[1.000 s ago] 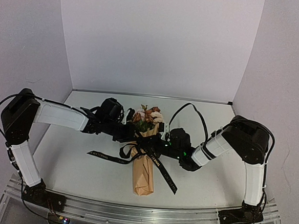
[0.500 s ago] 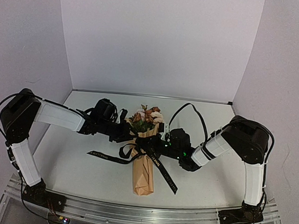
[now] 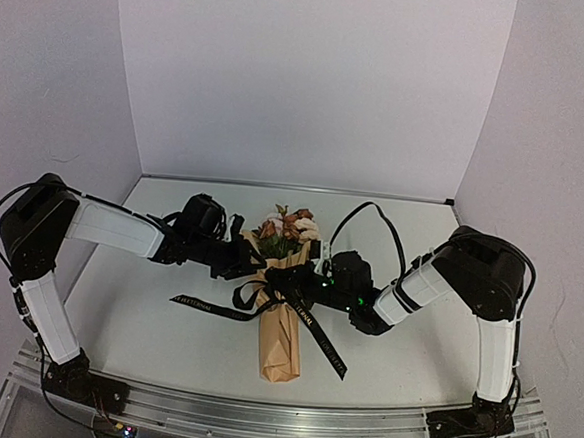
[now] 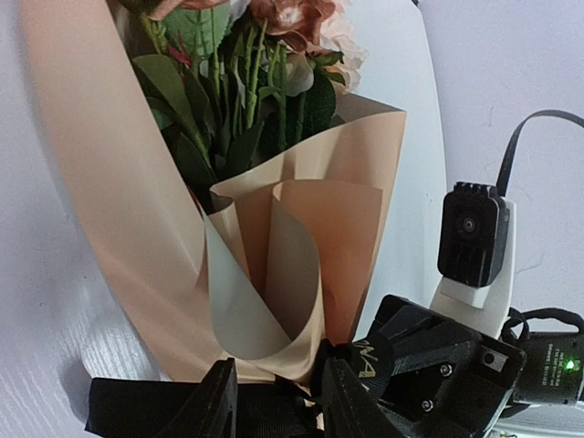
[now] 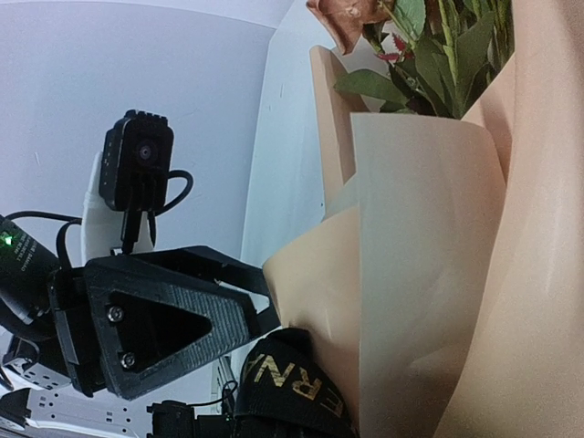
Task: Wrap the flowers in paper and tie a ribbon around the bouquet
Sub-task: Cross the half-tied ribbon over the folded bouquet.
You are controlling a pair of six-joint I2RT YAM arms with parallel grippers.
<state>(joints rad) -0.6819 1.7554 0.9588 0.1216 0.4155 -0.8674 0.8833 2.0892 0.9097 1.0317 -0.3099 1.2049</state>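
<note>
The left end effector (image 4: 278, 388), fingers part spread, is over the ribbon (image 4: 137, 406) at the bouquet (image 3: 280, 328), which lies on the bench (image 3: 145, 319). The right end effector (image 3: 293, 279), pressed together on lettered ribbon, likely pulls to tighten the tie. Only the top view shows the ribbon's loose ends; wrist views show paper (image 5: 429, 228) folds.

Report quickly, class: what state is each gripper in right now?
Left gripper: jaws part open over the ribbon.
Right gripper: jaws shut, pinching the same ribbon.
</note>
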